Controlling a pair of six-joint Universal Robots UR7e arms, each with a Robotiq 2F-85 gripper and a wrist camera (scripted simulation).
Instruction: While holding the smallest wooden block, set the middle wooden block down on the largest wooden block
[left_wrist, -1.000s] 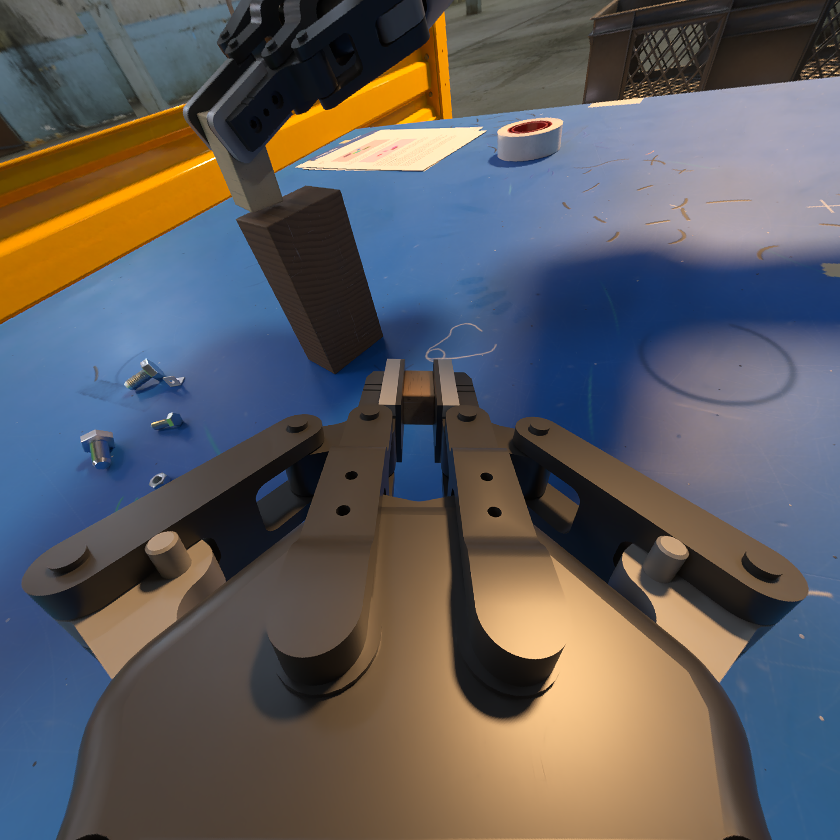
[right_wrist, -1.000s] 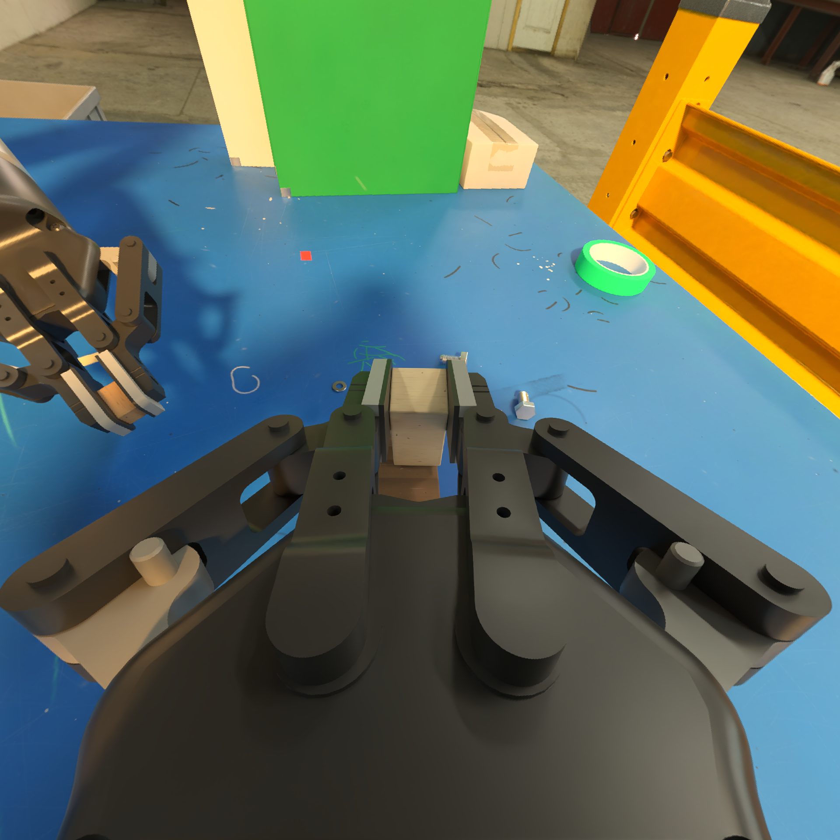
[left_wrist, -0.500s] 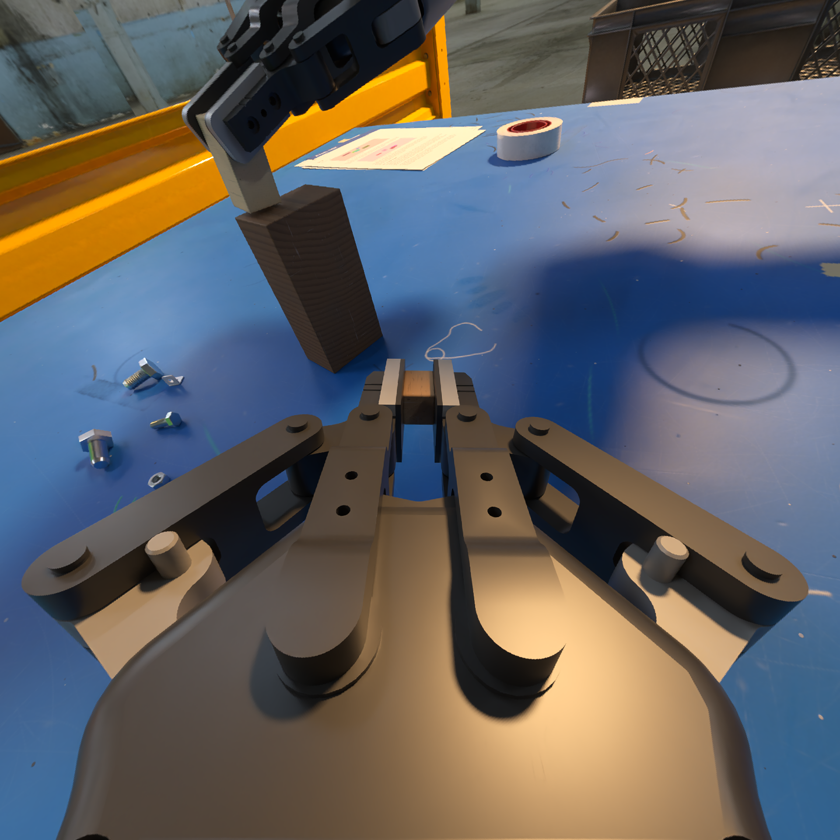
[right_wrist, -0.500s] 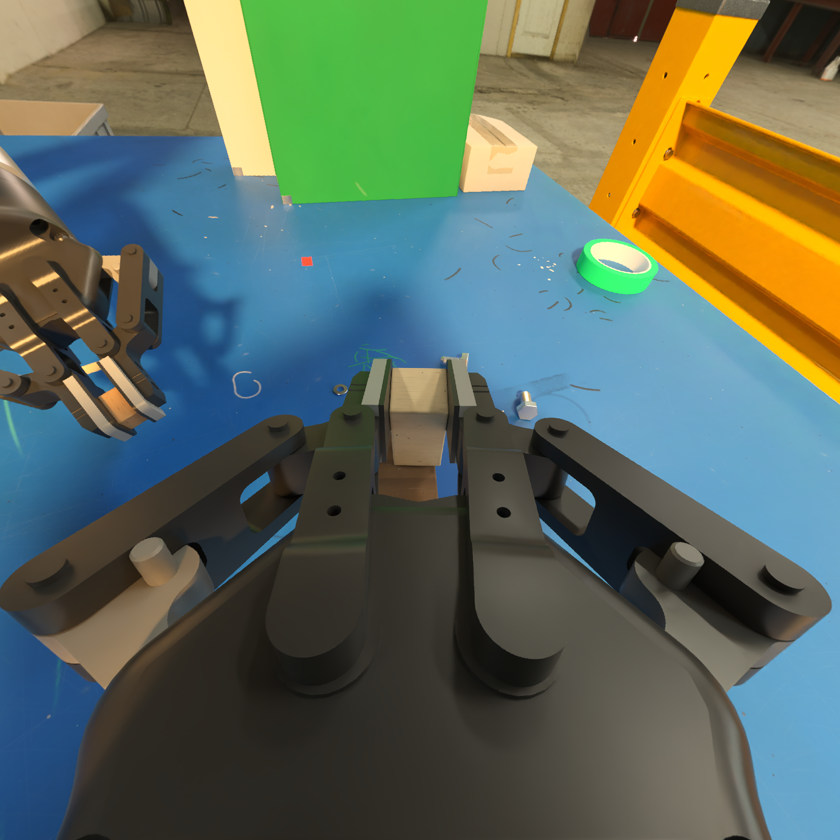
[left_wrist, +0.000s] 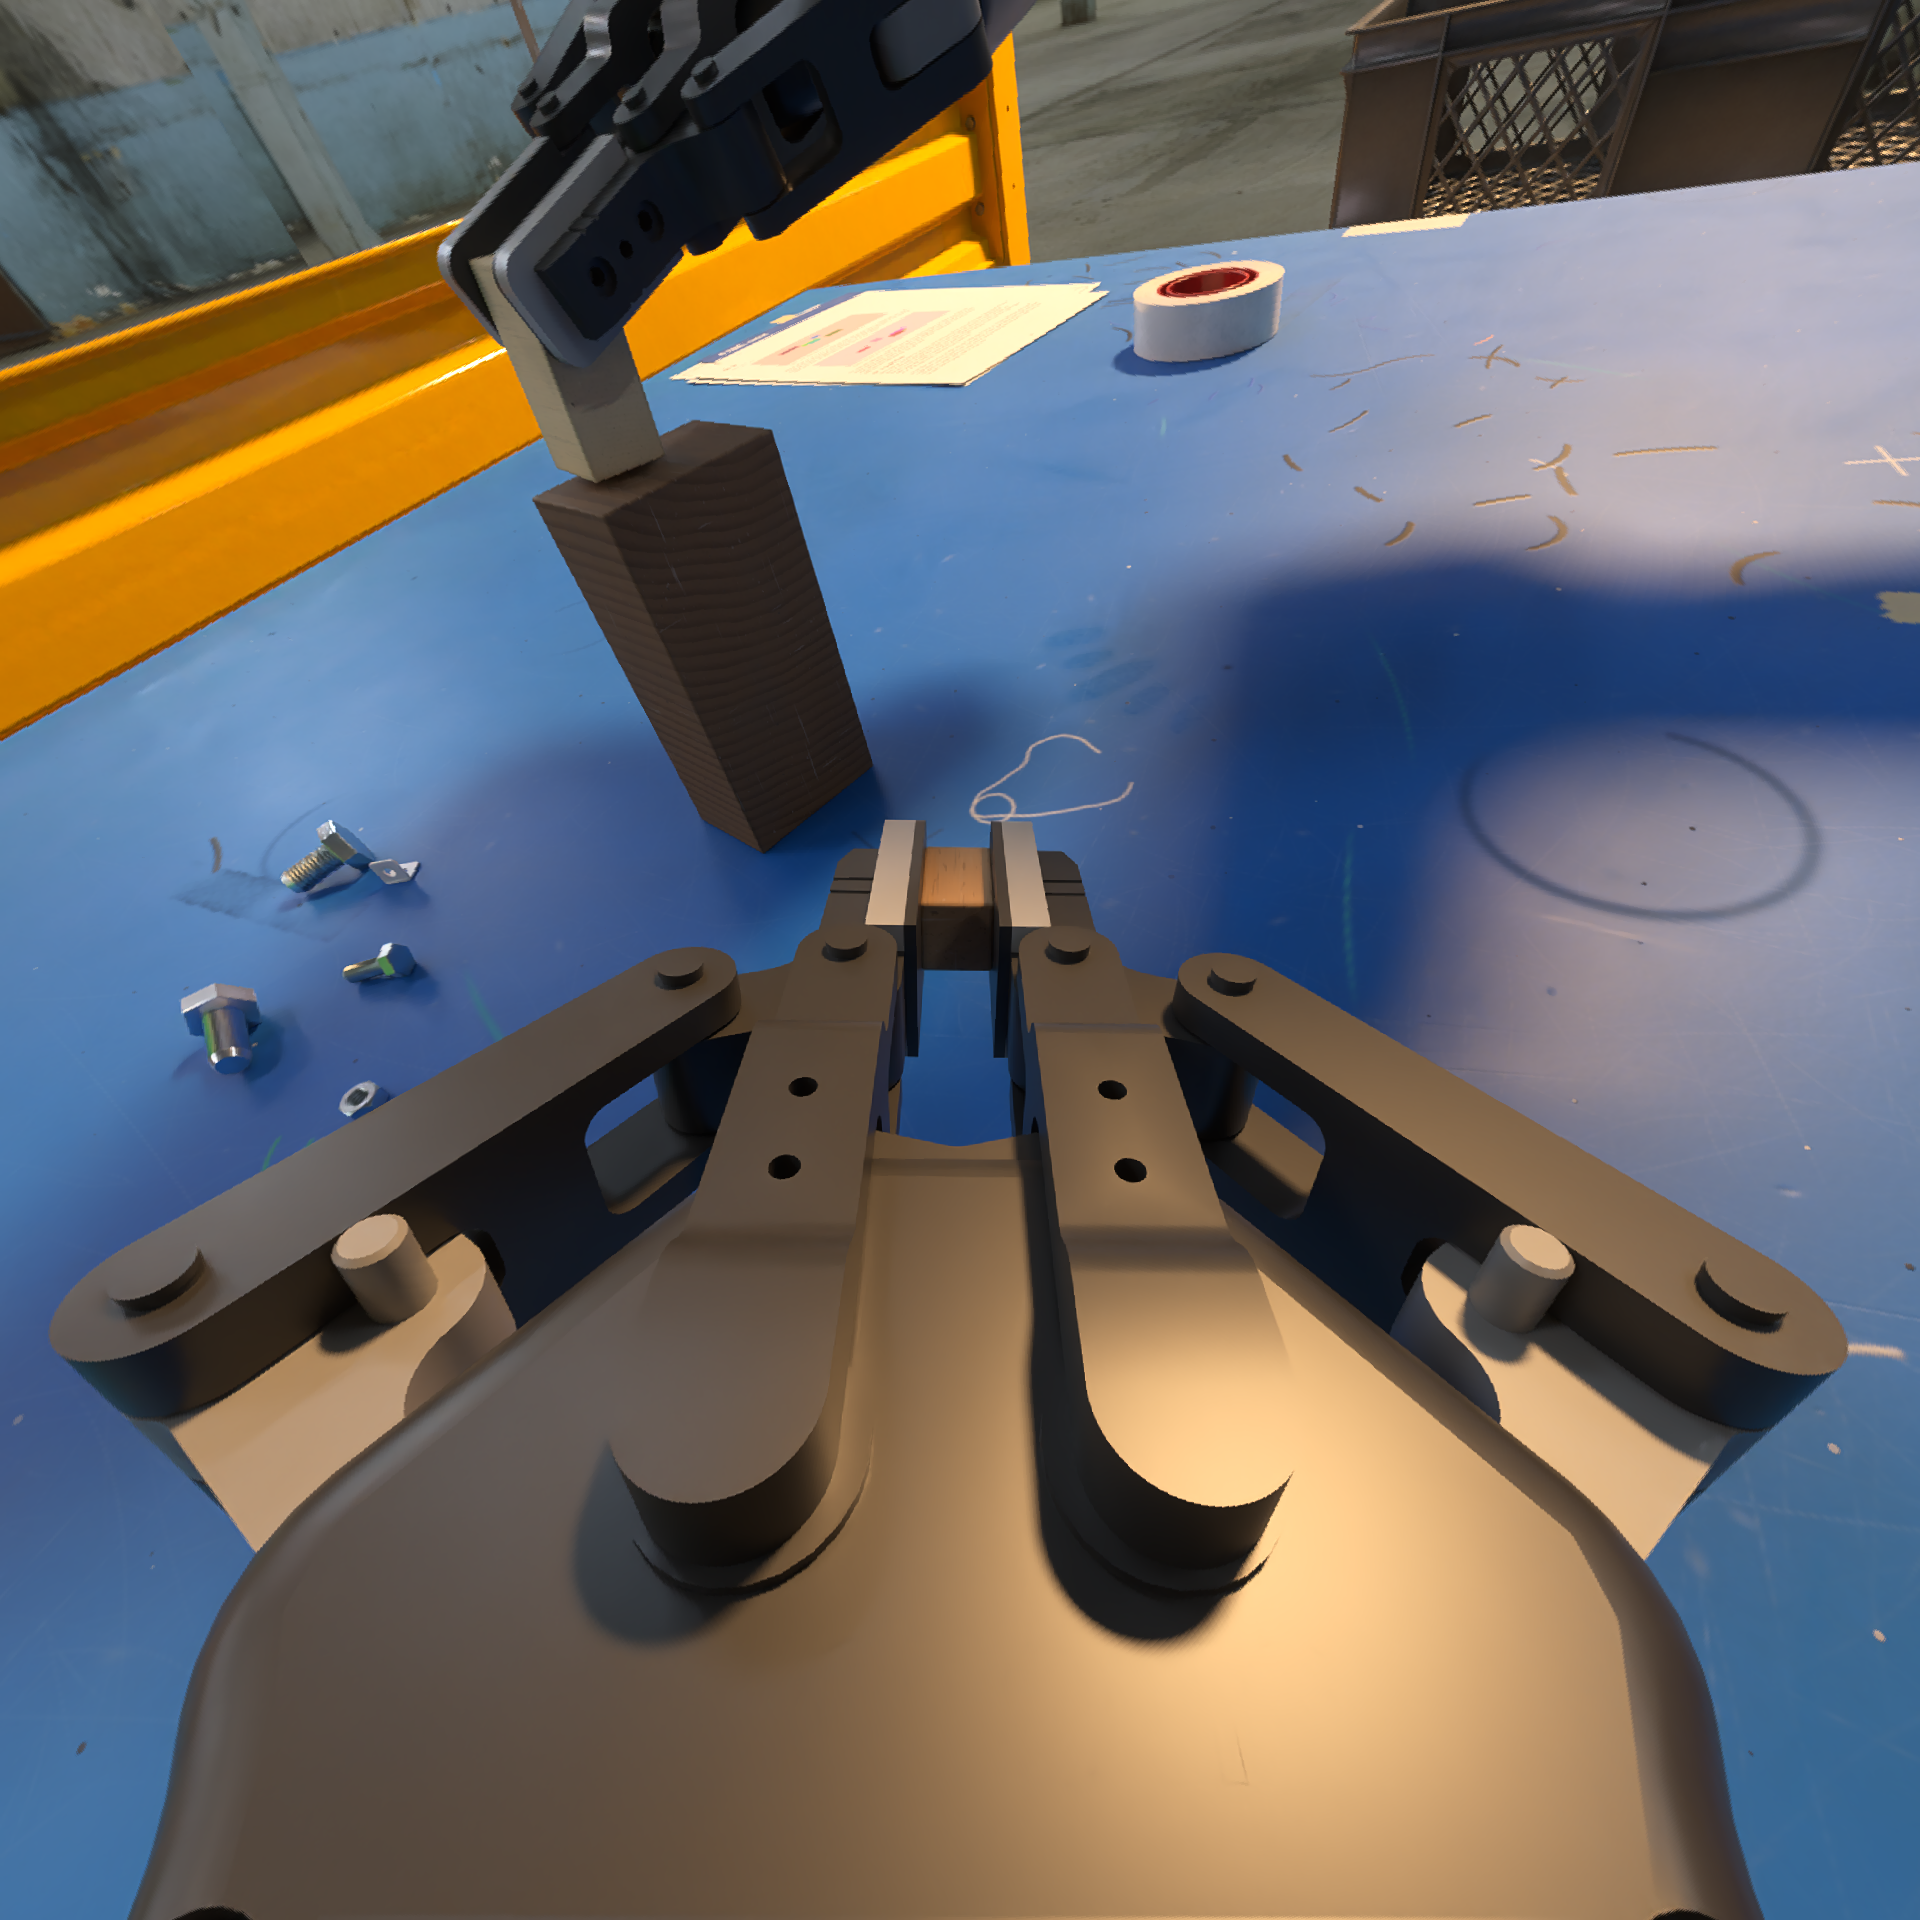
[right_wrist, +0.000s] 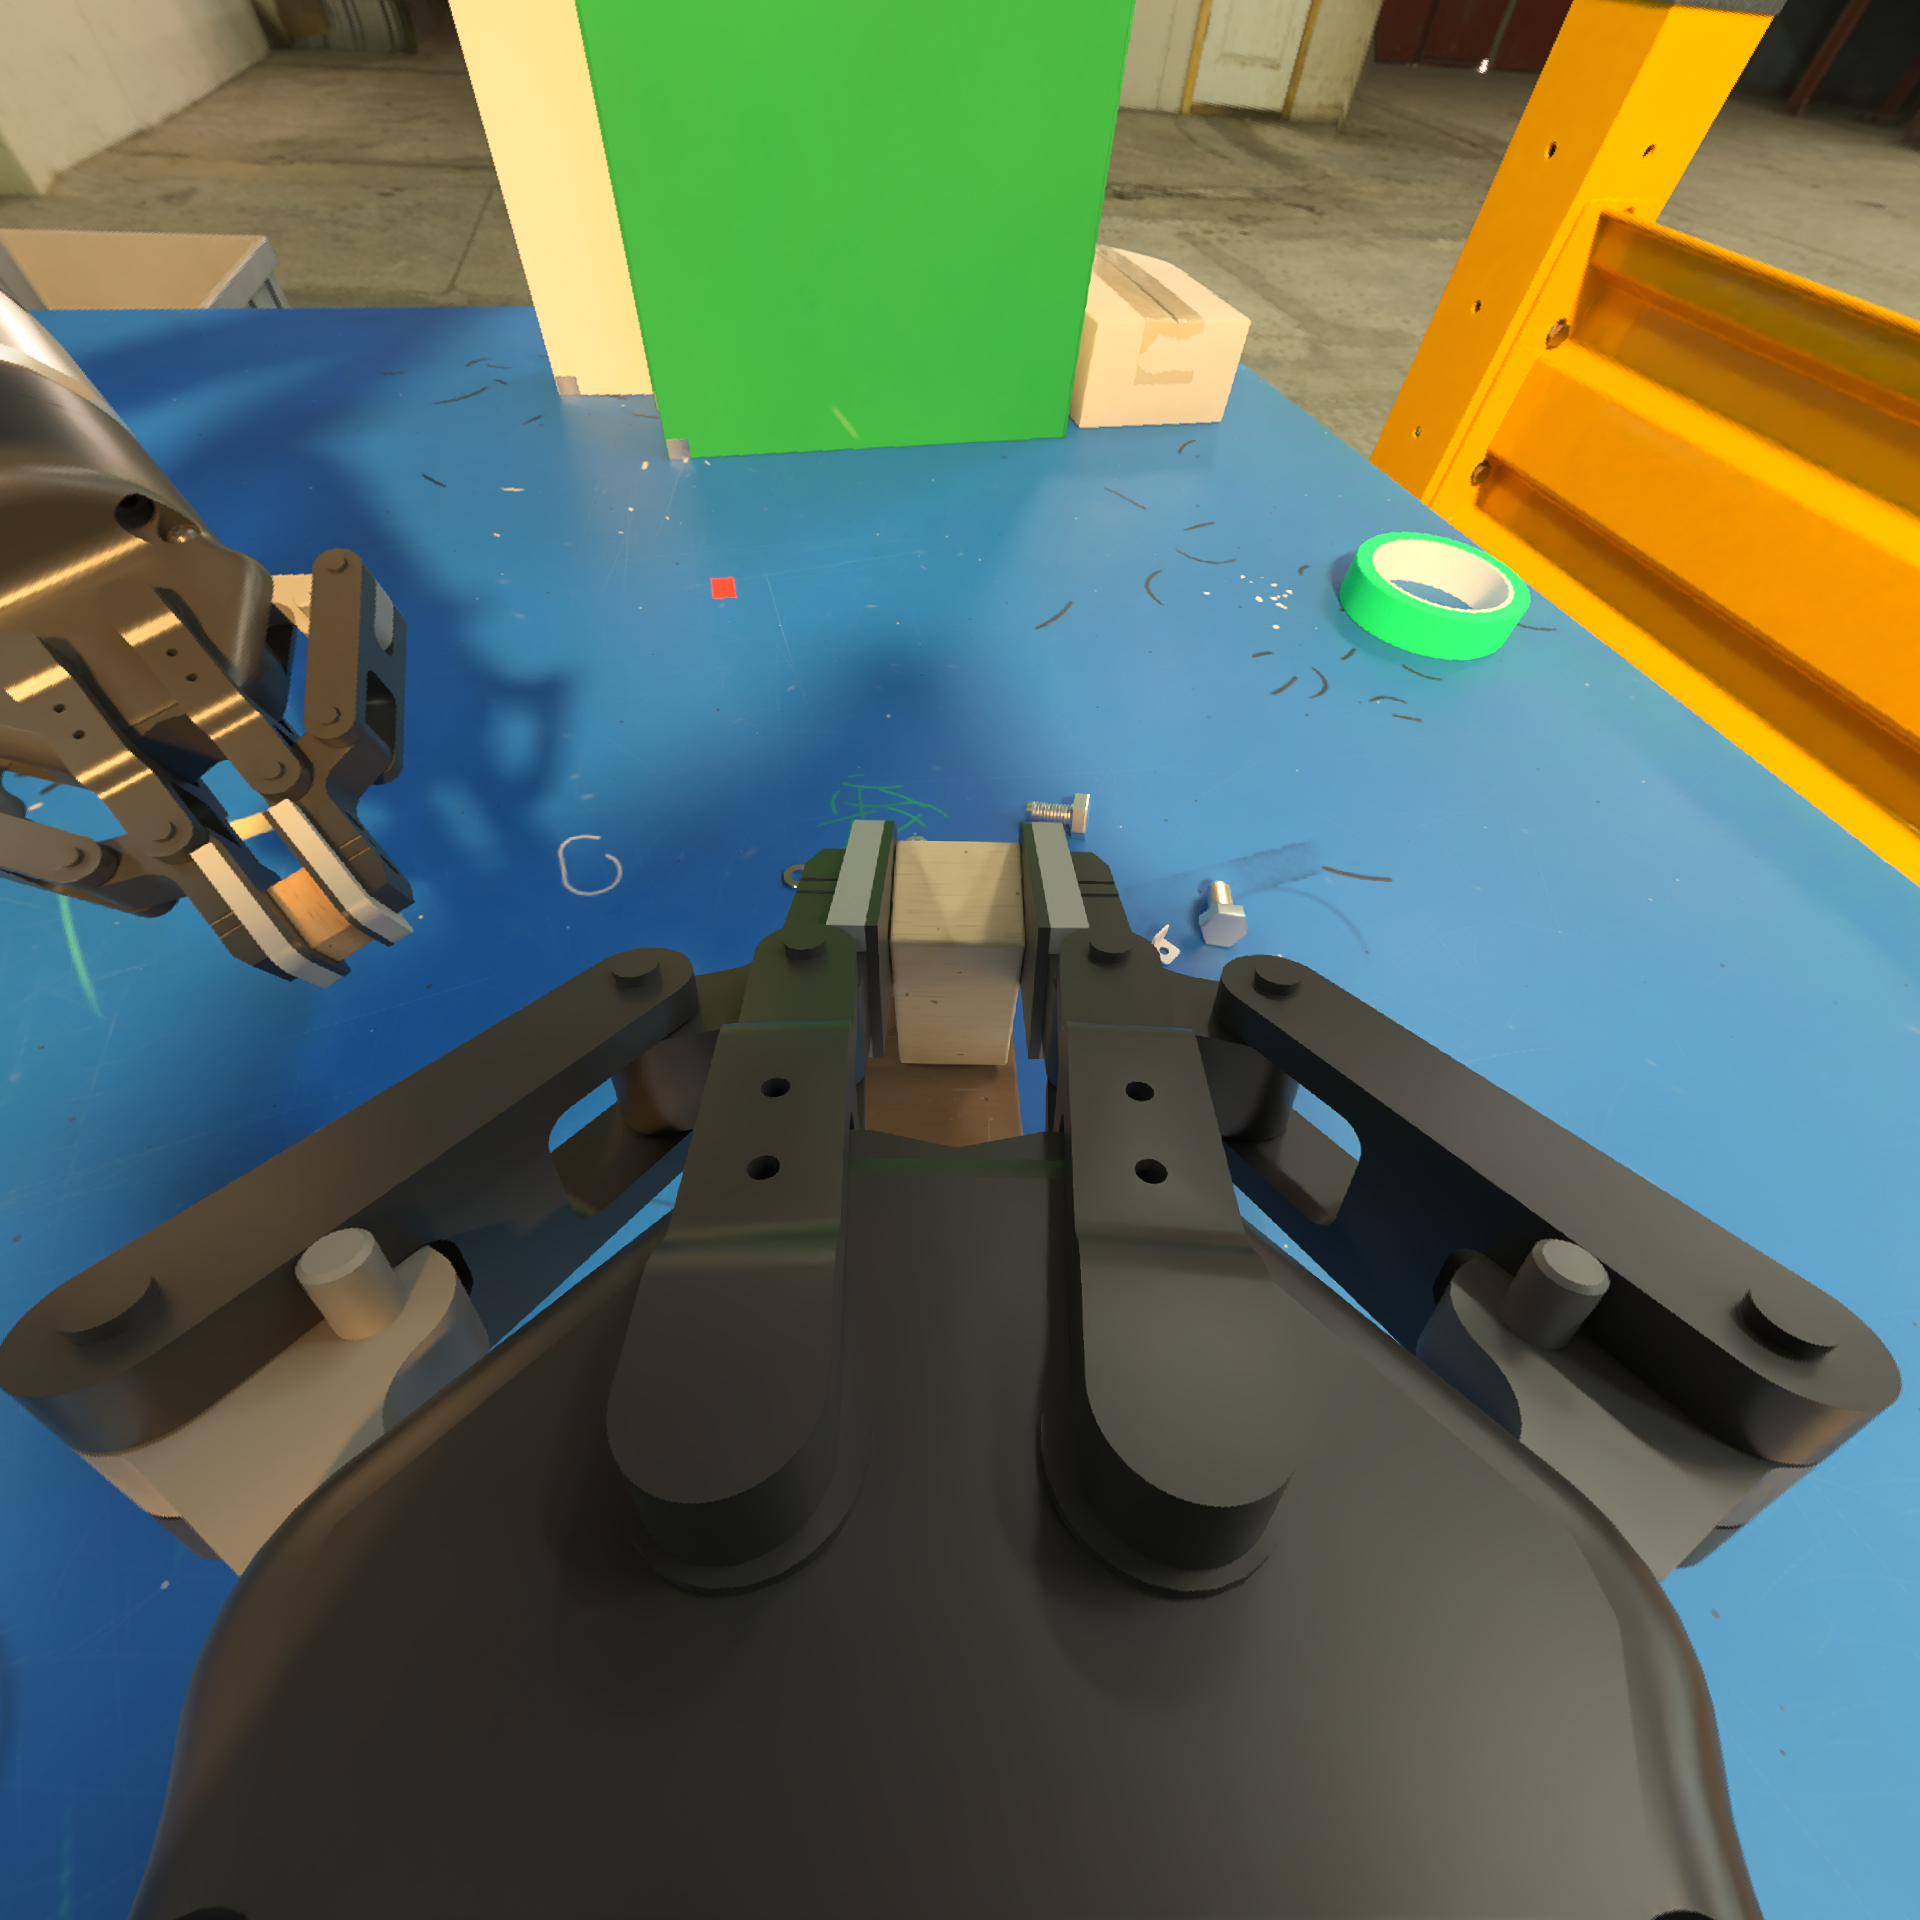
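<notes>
My left gripper (left_wrist: 956, 868) is shut on the smallest block (left_wrist: 954, 881), a small brown cube, held above the blue table. It also shows at the left of the right wrist view (right_wrist: 312, 914). The largest block (left_wrist: 717, 634), dark brown and tall, stands upright on the table ahead of it. My right gripper (right_wrist: 956, 883) is shut on the middle block (right_wrist: 954, 935), pale wood. In the left wrist view the middle block (left_wrist: 587, 400) has its lower end touching the top of the largest block at its left edge. Under it the largest block's top (right_wrist: 940, 1107) shows.
Loose bolts (left_wrist: 332, 857) and nuts lie on the table left of the large block. A paper sheet (left_wrist: 894, 332) and white tape roll (left_wrist: 1205, 307) lie farther back. A green tape roll (right_wrist: 1434, 592), a green panel (right_wrist: 852, 218), a cardboard box (right_wrist: 1153, 348) and orange rails (right_wrist: 1704, 520) border the table.
My right gripper with the middle block has shifted a little sideways, with the block's end still at the top of the largest block. My left gripper has stayed still.
</notes>
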